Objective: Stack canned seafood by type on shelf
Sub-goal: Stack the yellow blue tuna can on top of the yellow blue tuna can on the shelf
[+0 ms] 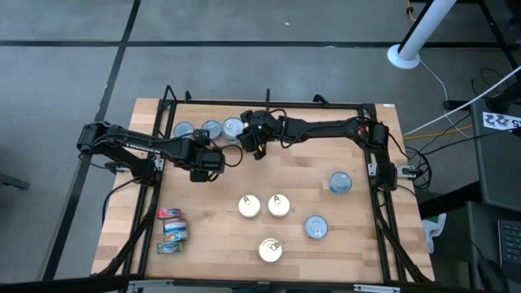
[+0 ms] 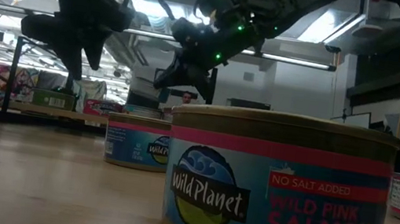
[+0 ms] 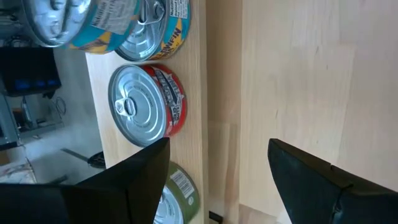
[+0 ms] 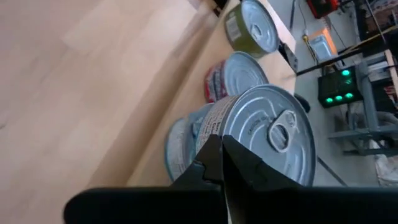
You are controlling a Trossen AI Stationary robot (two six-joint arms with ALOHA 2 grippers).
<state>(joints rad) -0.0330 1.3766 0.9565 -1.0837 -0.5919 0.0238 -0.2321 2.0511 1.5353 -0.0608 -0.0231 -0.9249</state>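
Three tins sit in a row along the shelf's (image 1: pixel 326 155) far left edge: a green-labelled one (image 4: pixel 252 25), a red-labelled one (image 4: pixel 239 73) and a blue one (image 4: pixel 180 148). A silver-topped pull-tab tin (image 4: pixel 267 134) sits offset on the blue one. My right gripper (image 4: pixel 219 152) is shut, with its tips right at that upper tin's side (image 1: pixel 256 140). My left gripper (image 3: pixel 217 162) is open and holds nothing. It hovers just near of the row (image 1: pixel 207 159), facing the red tin (image 3: pixel 149 106). My right gripper has its shut fingertips (image 4: pixel 211 155) at the side wall of the upper tin (image 4: pixel 214 127), slanting down from the table's right. The fingers themselves cover the spot, so I cannot tell whether they touch it. The tin rests on the blue tin below.
Three pale gold tins (image 1: pixel 249 205) (image 1: pixel 278 205) (image 1: pixel 270 249) and two silver-blue ones (image 1: pixel 339 183) (image 1: pixel 315 226) stand loose on the board. Three red-and-blue tins (image 1: pixel 172 230) lie at the near left. A black frame (image 1: pixel 269 104) edges the board. A salmon tin (image 2: pixel 275 191) fills the low view.
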